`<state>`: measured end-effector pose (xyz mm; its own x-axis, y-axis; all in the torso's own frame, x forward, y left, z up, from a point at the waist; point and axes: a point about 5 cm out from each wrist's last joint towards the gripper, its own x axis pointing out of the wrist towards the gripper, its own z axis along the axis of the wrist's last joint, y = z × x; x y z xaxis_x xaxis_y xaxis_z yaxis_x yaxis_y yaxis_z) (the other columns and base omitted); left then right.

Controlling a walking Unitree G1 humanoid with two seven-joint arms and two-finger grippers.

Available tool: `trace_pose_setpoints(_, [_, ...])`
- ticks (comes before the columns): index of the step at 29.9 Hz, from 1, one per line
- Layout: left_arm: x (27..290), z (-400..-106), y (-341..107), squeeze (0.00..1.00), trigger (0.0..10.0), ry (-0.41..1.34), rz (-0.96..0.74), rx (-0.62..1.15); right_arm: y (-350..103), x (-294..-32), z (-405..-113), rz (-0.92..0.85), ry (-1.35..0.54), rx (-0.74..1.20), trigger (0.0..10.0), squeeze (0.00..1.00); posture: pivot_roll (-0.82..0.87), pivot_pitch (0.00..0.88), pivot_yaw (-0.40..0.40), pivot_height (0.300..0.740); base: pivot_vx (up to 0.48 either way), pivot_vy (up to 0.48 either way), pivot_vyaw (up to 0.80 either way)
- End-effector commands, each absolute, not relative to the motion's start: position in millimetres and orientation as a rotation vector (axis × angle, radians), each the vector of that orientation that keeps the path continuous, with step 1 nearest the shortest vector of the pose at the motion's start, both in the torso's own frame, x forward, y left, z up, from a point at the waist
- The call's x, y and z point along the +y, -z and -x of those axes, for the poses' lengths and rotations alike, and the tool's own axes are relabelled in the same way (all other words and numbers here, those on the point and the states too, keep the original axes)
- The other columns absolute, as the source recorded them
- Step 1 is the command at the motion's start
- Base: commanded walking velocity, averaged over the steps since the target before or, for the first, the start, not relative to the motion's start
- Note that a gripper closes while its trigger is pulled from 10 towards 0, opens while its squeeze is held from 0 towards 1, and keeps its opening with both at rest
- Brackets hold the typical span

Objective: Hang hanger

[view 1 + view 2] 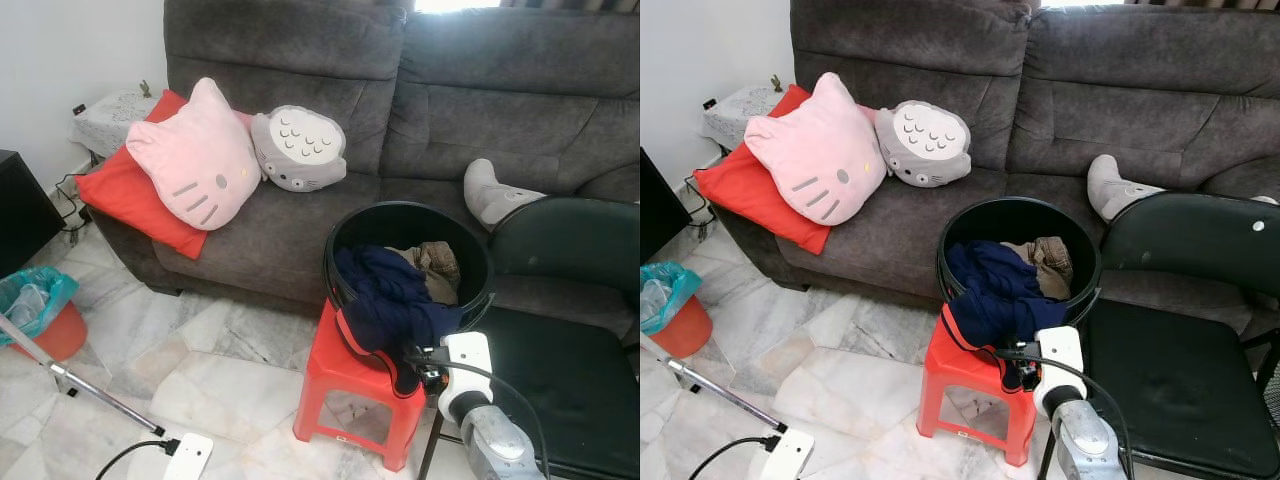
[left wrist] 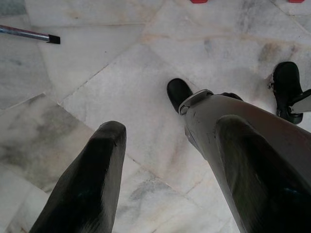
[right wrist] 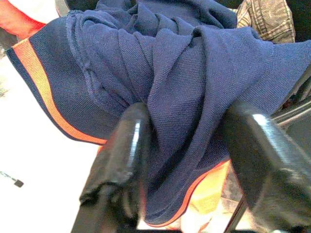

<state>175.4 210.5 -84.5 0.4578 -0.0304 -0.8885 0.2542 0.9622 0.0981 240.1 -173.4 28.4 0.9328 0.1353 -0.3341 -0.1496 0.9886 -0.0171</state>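
1. You are at the pick-up stage: your right gripper (image 3: pixel 187 160) has its two black fingers spread wide on either side of a hanging fold of the navy garment (image 1: pixel 385 290), cloth lying between them. They do not look clamped yet.
2. That garment, trimmed in orange, spills over the rim of the black bucket (image 1: pixel 345 235), which stands on the red plastic stool (image 1: pixel 345 385) in front of the grey sofa (image 1: pixel 450 90). A brownish garment (image 1: pixel 435 262) lies deeper in the bucket.
3. No hanger can be made out here, so locate it before you commit.
4. Your left gripper (image 2: pixel 165 174) hangs idle over the marble floor (image 2: pixel 121 73), fingers apart and empty.
5. Next, I judge you should pinch the fold firmly and lift straight up, so the bucket stays put on the stool beside the black chair (image 1: pixel 560 370).
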Motion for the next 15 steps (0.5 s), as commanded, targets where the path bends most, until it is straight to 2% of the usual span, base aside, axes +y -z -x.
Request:
trace_pose_setpoints(1, [212.6, -173.2, 85.2, 0.0, 10.0, 0.181, -0.242, 1.099, -30.1, -172.9, -242.3, 0.043, -0.15, 0.328, 0.0, 0.0, -0.09, 0.0, 0.009, 0.74, 0.0, 0.0, 0.0])
trace_pose_setpoints(15, [212.4, -173.2, 85.3, 0.0, 10.0, 0.184, -0.243, 1.099, -39.5, -172.7, -248.2, 0.046, -0.146, 0.286, 0.0, 0.0, -0.09, 0.0, 0.008, 0.74, 0.0, 0.0, 0.0])
